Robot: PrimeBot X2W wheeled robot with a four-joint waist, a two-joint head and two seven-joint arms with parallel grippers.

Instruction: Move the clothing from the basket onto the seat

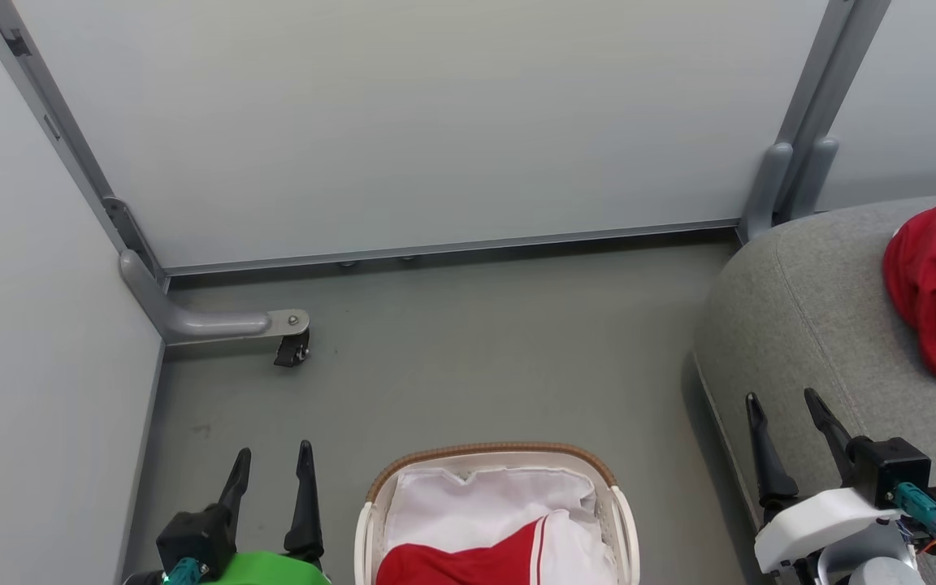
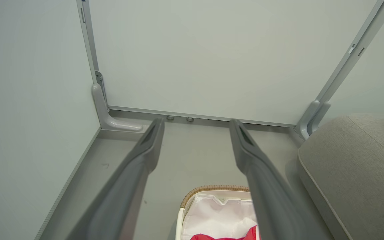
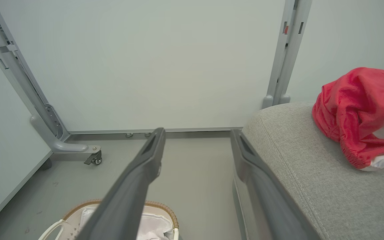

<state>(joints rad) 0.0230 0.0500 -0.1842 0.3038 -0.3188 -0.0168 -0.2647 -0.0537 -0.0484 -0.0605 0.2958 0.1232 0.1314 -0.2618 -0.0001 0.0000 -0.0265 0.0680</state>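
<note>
Left gripper (image 1: 273, 452) hangs empty with its fingers apart, just left of the basket (image 1: 488, 449). Right gripper (image 1: 782, 402) is likewise spread and empty, above the near left edge of the seat (image 1: 809, 325).

One red garment (image 1: 468, 565), with a white panel and thin white stripes, lies in the near part of the basket on the white cloth liner (image 1: 476, 500). A second red garment (image 1: 935, 284) lies bunched on the seat at the right, white showing at its lower edge.

Hazards, as judged:
- A pinch taken too deep would catch the liner with the garment and lift or tip the light basket.
- A grip on one thin fold could slip.
- A release near the rounded seat edge could let the fabric slide to the floor (image 1: 476, 349).
</note>
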